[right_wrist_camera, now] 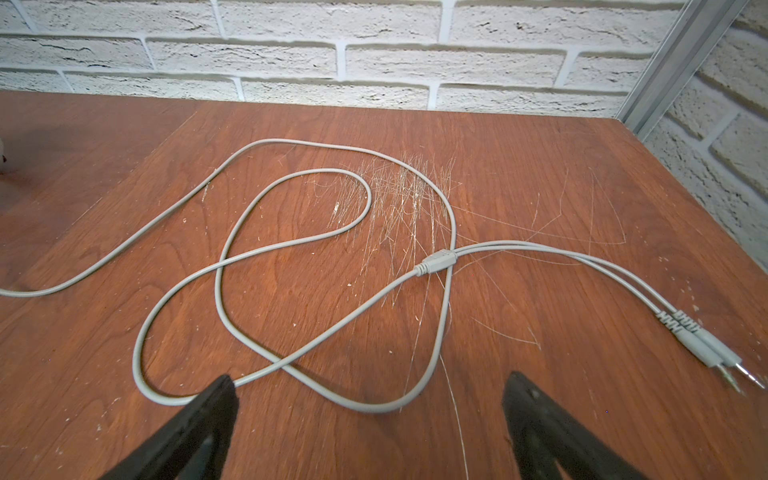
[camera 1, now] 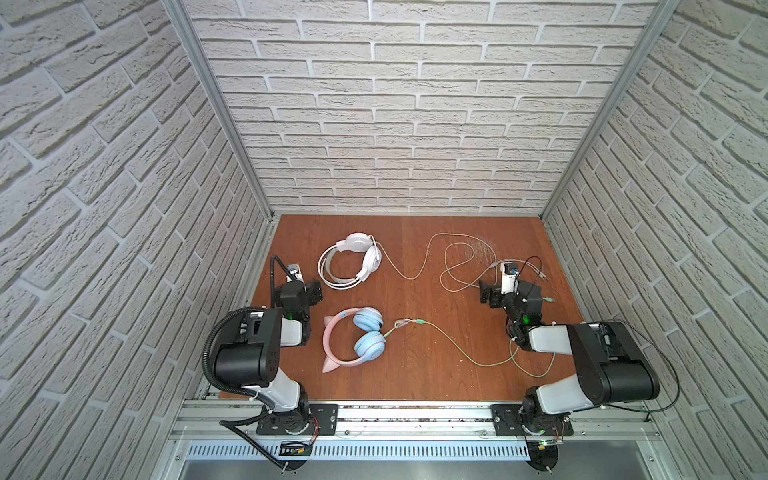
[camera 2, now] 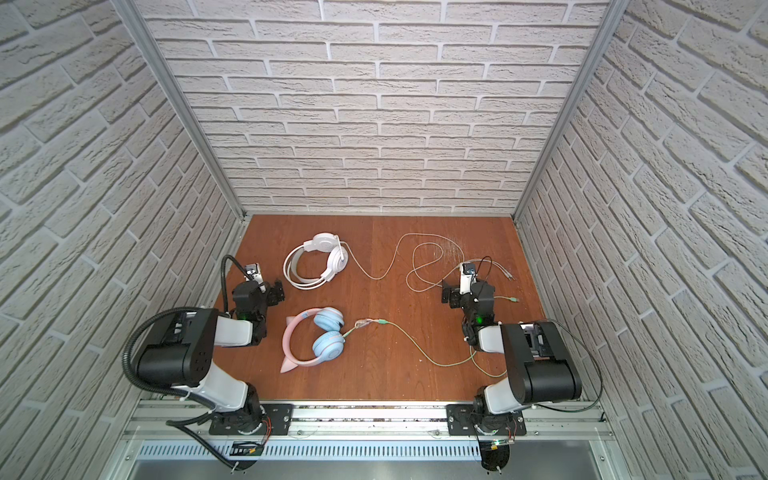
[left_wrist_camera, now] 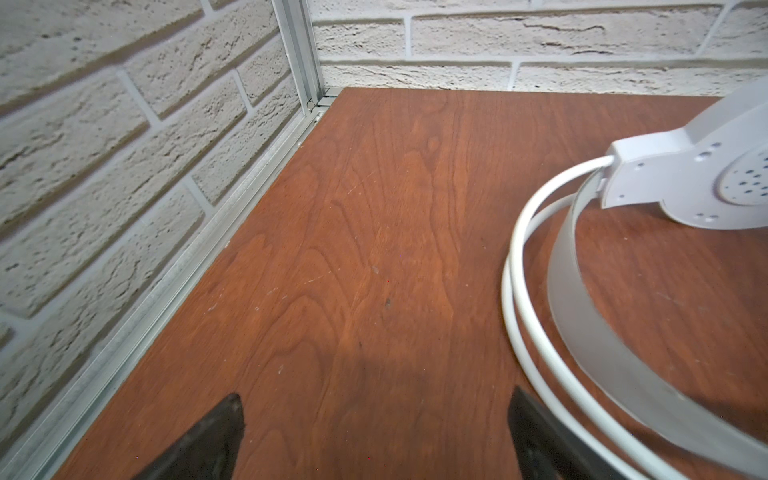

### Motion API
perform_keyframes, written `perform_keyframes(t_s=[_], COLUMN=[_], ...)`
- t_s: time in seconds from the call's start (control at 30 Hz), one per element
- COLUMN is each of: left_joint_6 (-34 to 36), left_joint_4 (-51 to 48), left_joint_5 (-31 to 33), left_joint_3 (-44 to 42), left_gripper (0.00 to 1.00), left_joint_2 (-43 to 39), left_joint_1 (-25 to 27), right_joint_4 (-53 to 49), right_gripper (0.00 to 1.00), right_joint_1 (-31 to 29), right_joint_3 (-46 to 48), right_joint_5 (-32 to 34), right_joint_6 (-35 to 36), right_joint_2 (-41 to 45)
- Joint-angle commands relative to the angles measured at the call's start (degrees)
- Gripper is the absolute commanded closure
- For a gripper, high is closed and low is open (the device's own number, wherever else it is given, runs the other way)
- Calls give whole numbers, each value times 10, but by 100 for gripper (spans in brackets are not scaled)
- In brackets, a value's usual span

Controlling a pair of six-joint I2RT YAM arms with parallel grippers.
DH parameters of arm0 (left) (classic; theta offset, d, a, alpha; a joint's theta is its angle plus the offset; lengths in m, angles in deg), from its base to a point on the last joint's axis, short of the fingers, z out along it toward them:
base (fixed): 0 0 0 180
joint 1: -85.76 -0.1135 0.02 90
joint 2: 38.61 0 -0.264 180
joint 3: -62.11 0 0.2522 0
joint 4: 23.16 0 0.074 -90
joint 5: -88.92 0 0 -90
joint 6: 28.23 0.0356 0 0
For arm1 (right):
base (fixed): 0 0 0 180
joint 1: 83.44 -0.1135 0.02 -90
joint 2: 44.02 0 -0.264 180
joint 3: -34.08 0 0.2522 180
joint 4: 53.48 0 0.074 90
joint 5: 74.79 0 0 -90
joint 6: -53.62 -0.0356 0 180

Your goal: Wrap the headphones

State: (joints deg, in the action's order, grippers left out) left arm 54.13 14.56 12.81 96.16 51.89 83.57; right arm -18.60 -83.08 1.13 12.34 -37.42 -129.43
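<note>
Clearly white headphones (camera 1: 356, 243) and pink headphones (camera 1: 369, 347) open rightward; left pincer (left_wrist_camera: 376, 397), right pincer (right_wrist_camera: 370, 378) spread, empty.

Both pairs lie flat on the wooden tabletop (camera 1: 415, 374), cables unwound. The all-white headphones (camera 1: 369, 262) sit far back on my left. Their pale cable (right_wrist_camera: 436, 262) snakes right into loose crossing loops and ends in twin plugs (right_wrist_camera: 706, 349). The pink cat-ear headphones (camera 1: 369, 347), with light blue earcups, lie nearer me, their greenish cable (camera 1: 420, 321) trailing right.
</note>
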Motion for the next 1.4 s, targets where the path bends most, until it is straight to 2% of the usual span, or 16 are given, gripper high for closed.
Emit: perform_keyframes(t_s=[0.0,0.7,0.83,1.0,1.17,1.37], left_joint_6=[0,-2,9,27,35,2], left_joint_4=[37,39,33,-82,-140,-410], left_joint_5=[0,-6,-8,-4,8,25], left_joint_3=[6,5,1,27,48,199], left_gripper=[2,2,2,2,2,2], left_joint_2=[-3,-3,-23,-108,-205,-280], left_joint_1=[-2,-5,1,16,32,33], right_joint_4=[22,22,22,-142,-203,-271], right_gripper=[0,0,0,1,2,2], right_joint_1=[-3,-3,-3,-4,-14,-23], right_joint_3=[-5,-4,-4,-68,-87,-125], right_joint_5=[-4,-4,2,12,31,45], right_joint_6=[0,1,-4,-3,2,-4], right_joint_2=[2,4,9,61,105,182])
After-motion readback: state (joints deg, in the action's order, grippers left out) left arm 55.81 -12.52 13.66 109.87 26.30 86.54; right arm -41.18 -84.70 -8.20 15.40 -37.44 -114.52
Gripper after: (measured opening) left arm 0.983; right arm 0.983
